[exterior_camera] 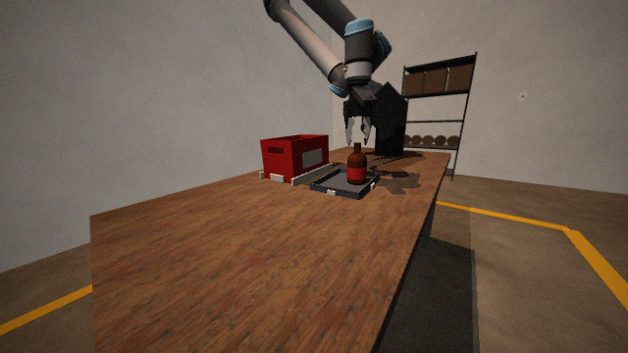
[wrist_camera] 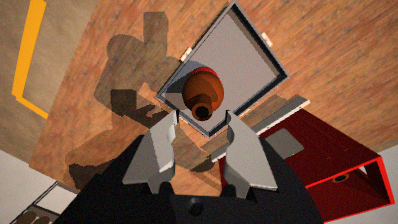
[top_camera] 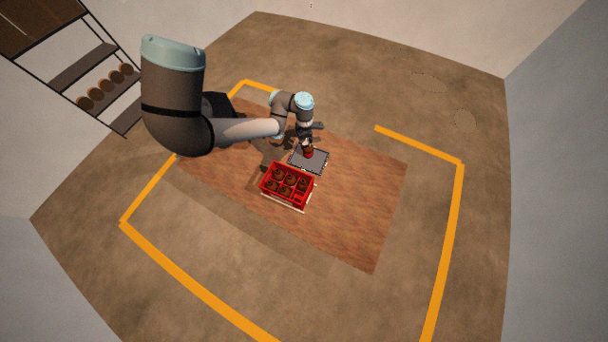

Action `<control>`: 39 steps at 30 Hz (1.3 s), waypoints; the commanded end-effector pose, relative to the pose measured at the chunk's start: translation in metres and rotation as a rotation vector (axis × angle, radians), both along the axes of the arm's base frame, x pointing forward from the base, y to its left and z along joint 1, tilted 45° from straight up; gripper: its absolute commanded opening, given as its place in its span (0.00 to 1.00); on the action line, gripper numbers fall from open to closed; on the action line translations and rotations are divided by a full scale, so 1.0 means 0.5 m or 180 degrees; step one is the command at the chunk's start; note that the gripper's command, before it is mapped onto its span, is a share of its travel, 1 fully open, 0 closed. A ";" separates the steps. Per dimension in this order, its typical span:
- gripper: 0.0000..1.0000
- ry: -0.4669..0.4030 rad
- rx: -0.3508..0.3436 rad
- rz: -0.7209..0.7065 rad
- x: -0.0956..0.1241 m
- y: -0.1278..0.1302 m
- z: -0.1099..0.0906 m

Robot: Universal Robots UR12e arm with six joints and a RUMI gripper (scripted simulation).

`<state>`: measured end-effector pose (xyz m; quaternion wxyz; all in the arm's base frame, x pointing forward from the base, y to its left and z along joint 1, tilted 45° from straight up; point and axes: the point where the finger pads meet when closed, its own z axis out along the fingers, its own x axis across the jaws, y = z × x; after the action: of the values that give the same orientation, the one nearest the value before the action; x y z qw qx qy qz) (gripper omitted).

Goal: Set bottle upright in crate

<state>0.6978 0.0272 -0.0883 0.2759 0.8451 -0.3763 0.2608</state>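
Note:
A brown bottle [top_camera: 308, 152] [exterior_camera: 356, 168] [wrist_camera: 201, 92] with a red label stands upright near one corner of the dark grey tray [top_camera: 314, 164] [exterior_camera: 334, 182] [wrist_camera: 240, 55]. My gripper [top_camera: 305, 141] [exterior_camera: 358, 138] [wrist_camera: 202, 110] hangs straight above the bottle's neck, clear of it, with its fingers apart and nothing between them. The red crate [top_camera: 307, 194] [exterior_camera: 289, 152] [wrist_camera: 325, 160] stands next to the tray. It holds several brown bottles upright, and one corner cell shows empty.
White stop bars [exterior_camera: 311, 174] [top_camera: 284, 201] lie along the crate's side. The arm's black base block [exterior_camera: 390, 123] stands at the table's far end. A metal shelf [exterior_camera: 432, 108] [top_camera: 95, 85] stands beyond the table. The table edge runs close to the tray's right side.

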 end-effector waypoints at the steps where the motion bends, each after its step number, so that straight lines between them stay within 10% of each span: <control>1: 0.38 -0.0003 0.0001 0.0002 0.002 -0.004 -0.005; 39: 0.38 -0.0003 0.0001 0.0002 0.006 -0.014 -0.015</control>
<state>0.7005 0.0197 -0.0963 0.2759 0.8452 -0.3762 0.2609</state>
